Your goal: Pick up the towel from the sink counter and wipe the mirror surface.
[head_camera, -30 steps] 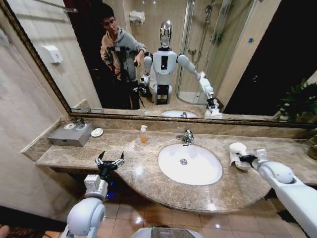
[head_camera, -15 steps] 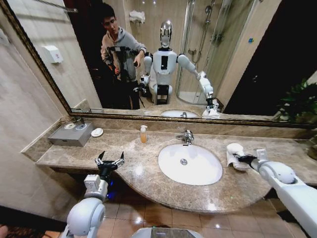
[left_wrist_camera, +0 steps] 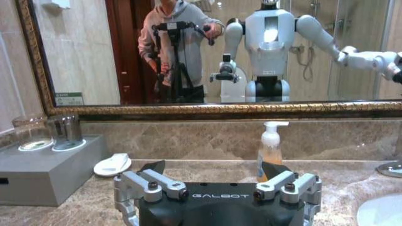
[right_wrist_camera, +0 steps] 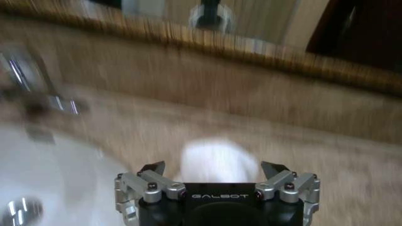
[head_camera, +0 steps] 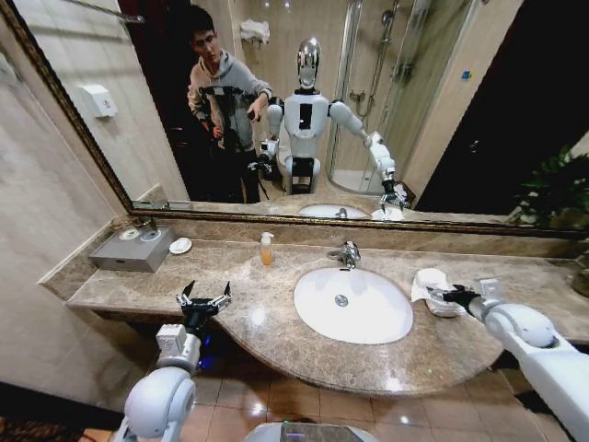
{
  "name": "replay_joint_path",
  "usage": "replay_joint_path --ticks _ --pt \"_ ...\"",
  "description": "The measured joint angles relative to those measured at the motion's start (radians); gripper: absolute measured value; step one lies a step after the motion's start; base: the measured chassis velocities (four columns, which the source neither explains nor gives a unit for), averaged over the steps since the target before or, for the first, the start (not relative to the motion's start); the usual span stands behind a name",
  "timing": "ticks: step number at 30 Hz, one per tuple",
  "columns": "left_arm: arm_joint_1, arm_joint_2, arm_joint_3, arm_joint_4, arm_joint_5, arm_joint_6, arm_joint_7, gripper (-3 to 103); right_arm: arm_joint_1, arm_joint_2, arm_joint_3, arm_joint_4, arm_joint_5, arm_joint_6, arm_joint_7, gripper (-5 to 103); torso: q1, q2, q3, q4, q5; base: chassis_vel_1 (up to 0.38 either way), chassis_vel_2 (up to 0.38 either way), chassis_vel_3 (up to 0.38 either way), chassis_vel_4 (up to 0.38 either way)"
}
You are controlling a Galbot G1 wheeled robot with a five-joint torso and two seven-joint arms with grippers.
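The white towel lies crumpled on the sink counter, just right of the basin. My right gripper is at its right side, low over the marble. In the right wrist view that gripper is open, and the towel sits just ahead of it between the spread fingers. My left gripper hovers open at the counter's front left edge, holding nothing; the left wrist view also shows it open. The mirror covers the wall behind the counter.
A white oval basin with a chrome faucet sits mid-counter. An amber soap bottle stands behind it to the left. A grey box with glasses and a small white dish occupy the back left. A plant is at far right.
My right gripper has edged left toward the basin, and the towel has shifted left with it and slumped flatter. The left arm has not moved.
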Motion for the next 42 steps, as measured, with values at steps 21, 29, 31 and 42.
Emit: replay_joint_path --ticks 21,29,31,42 --pt "0.0 0.0 0.0 0.0 0.0 0.0 0.0 100 -0.299 0.591 0.066 0.51 -0.321 0.413 0.042 100 0.0 0.0 0.0 0.0003 0.0 0.0 0.0 0.0 0.0" --pt "0.0 0.0 0.0 0.0 0.0 0.0 0.0 100 -0.481 0.736 -0.068 0.607 -0.456 0.542 0.023 100 0.0 0.0 0.0 0.0 0.0001 0.0 0.0 0.0 0.0" --pt "0.0 0.0 0.0 0.0 0.0 0.0 0.0 100 -0.523 0.763 -0.11 0.632 -0.493 0.574 0.021 100 0.0 0.0 0.0 0.0 0.0 0.0 0.0 0.0 0.0" --pt "0.0 0.0 0.0 0.0 0.0 0.0 0.0 100 -0.557 0.877 -0.224 0.681 -0.652 0.626 0.035 100 0.0 0.0 0.0 0.0002 0.0002 0.0 0.0 0.0 0.0"
